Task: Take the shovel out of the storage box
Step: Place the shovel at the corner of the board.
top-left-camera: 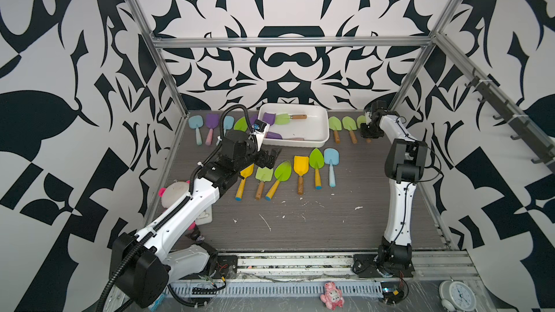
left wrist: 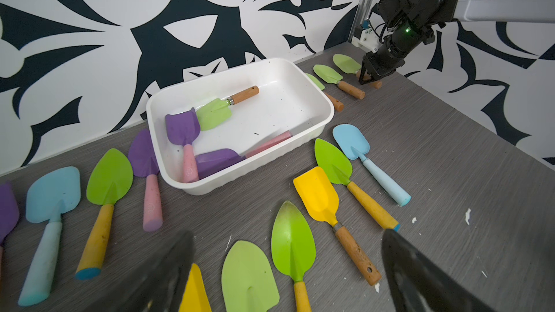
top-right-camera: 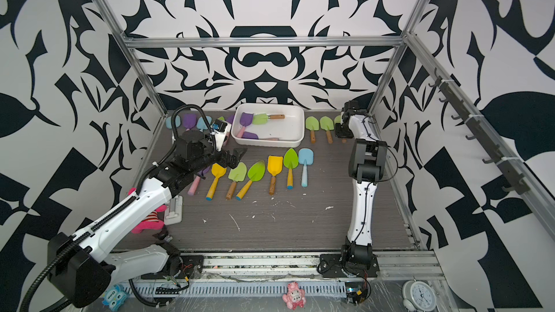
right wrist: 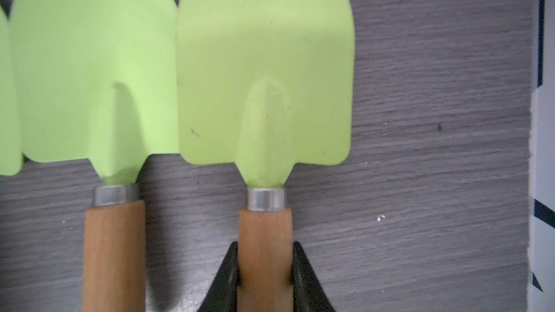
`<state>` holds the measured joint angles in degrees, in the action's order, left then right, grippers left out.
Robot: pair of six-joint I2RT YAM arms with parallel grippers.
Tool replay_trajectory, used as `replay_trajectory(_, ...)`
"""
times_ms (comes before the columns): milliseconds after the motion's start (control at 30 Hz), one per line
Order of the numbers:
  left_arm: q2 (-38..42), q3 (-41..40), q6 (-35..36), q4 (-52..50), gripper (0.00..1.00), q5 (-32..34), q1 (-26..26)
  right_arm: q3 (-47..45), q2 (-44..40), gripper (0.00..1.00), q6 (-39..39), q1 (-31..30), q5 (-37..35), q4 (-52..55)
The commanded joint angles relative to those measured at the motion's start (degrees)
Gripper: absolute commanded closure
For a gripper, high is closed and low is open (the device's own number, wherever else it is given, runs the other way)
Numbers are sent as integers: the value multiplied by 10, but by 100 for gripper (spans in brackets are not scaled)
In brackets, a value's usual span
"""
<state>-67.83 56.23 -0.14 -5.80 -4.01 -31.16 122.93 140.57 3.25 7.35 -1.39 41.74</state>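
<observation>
the right hand [right wrist: 265,249] is clamping the handle of a pale green shovel [right wrist: 264,70] on the worktop [top-left-camera: 330,220] outside the storage box [top-left-camera: 323,133]. the left hand [top-left-camera: 269,157], spread wide, is hovering nearer the purple shovel [left wrist: 182,127] inside.

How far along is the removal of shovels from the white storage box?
Done: many coloured shovels lie on the grey table outside the white plastic storage box. In hand: the right gripper is shut on the wooden handle of a pale green shovel low at the back right; the left gripper is open. Left: three in the box, one light green shovel and two purple shovels.
</observation>
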Motion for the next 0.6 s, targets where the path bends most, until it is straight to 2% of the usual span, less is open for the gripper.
replay_trajectory(0, 9, 16, 3, -13, 1, -6, -1, 24, -9, 94, 2, 1, -7, -3)
replay_trajectory(133, 13, 13, 4, -16, 1, -4, -1, 21, -6, 89, 1, 0, -7, 1)
replay_trajectory(267, 15, 12, 6, -18, 1, -3, -1, 18, -6, 79, 2, 1, -9, 0)
replay_trajectory(567, 16, 13, 9, -23, 1, -6, -2, 32, 10, 77, -1, 1, -12, 6)
